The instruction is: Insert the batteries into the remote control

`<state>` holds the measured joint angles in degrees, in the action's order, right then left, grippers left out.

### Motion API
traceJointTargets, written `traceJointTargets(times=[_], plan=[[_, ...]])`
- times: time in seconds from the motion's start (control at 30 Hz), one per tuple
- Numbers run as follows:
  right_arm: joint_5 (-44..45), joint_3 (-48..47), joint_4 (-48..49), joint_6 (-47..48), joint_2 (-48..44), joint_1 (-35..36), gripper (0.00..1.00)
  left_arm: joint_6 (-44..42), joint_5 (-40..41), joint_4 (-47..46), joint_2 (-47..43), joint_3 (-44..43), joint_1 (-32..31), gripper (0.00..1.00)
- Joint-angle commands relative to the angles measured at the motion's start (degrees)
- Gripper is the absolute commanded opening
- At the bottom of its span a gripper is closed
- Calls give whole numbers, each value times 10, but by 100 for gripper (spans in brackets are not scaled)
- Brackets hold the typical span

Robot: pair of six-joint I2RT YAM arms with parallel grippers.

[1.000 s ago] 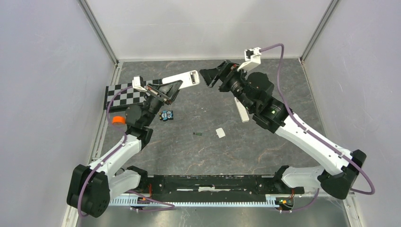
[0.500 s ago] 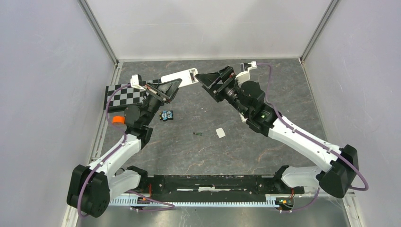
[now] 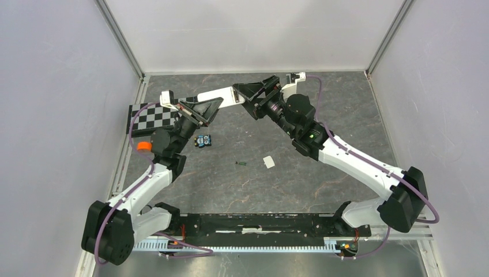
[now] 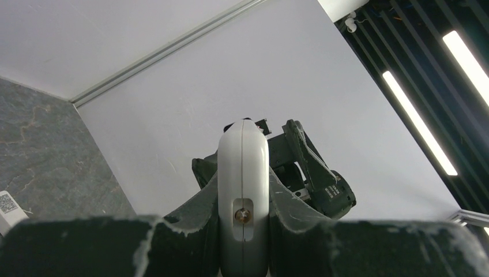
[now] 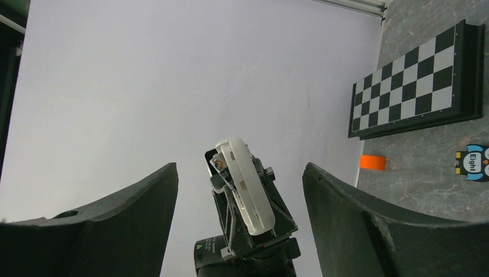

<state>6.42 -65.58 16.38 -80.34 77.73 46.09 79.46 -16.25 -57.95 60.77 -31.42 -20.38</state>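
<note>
My left gripper (image 3: 206,108) is shut on a white remote (image 3: 222,96) and holds it above the table, its free end pointing right. In the left wrist view the remote (image 4: 243,161) stands edge-on between my fingers. My right gripper (image 3: 249,99) is open and empty, its jaws facing the remote's free end from close by. In the right wrist view the remote (image 5: 245,184) shows between the wide-open jaws, a little beyond them. One slim dark battery (image 3: 241,164) lies on the table's middle. Other batteries are out of view.
A small white piece (image 3: 269,162) lies right of the battery. A blue toy (image 3: 202,141), an orange tape roll (image 3: 144,146) and a checkerboard (image 3: 151,117) are at the left. Grey walls enclose the table on three sides.
My right arm has swung left and its open gripper has come up to the remote's free end. The left arm and the remote have stayed put.
</note>
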Motion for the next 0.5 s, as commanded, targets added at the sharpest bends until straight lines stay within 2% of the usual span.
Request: traceJointTargets(times=[0.0,0.23,0.47], plan=[[-6,-32,29,-19,4,-5,82,-28,-25,-55,2,-17,-1,2],[-19,-40,40,-23,15,-6,75,-53,-49,-56,2,-21,-1,2],[-38,-37,49,-26,22,-7,56,-58,-49,-54,2,-22,-1,2]])
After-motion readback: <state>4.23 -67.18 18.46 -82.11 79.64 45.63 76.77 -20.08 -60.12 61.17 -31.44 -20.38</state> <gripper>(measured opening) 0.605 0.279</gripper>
